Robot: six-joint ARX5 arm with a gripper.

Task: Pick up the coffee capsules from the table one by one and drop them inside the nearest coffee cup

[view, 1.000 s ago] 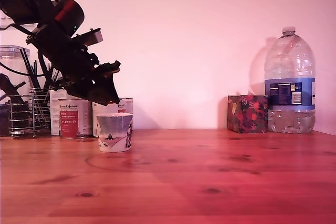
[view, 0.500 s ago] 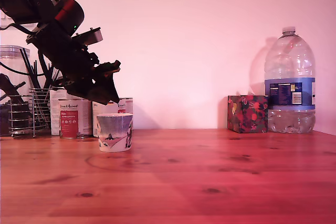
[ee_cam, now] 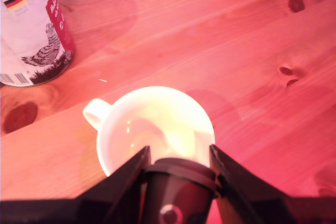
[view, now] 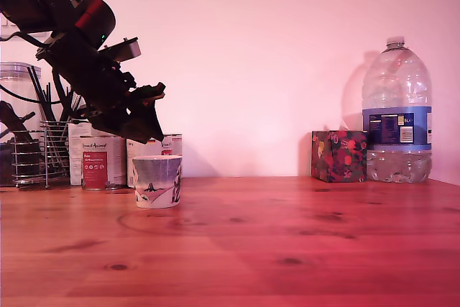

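The coffee cup (view: 157,181), whitish with a dark mountain print, stands on the reddish-brown wooden table (view: 273,249) at the exterior view's left. My gripper (view: 149,133) hangs tilted just above its rim. In the wrist view the cup (ee_cam: 142,124) shows from above as a pale, empty bowl with a small handle-like tab on its rim. My gripper (ee_cam: 178,151) is shut on a dark brown coffee capsule (ee_cam: 178,192), held over the cup's near rim. No other capsule shows on the table.
Two tins with red-and-white labels (view: 100,161) stand right behind the cup, one of which appears in the wrist view (ee_cam: 31,30). A wire rack (view: 32,154) is at the far left. A floral box (view: 338,155) and a large water bottle (view: 397,116) stand at the back right.
The gripper has stayed still above the cup with the capsule still held; nothing else has moved either.
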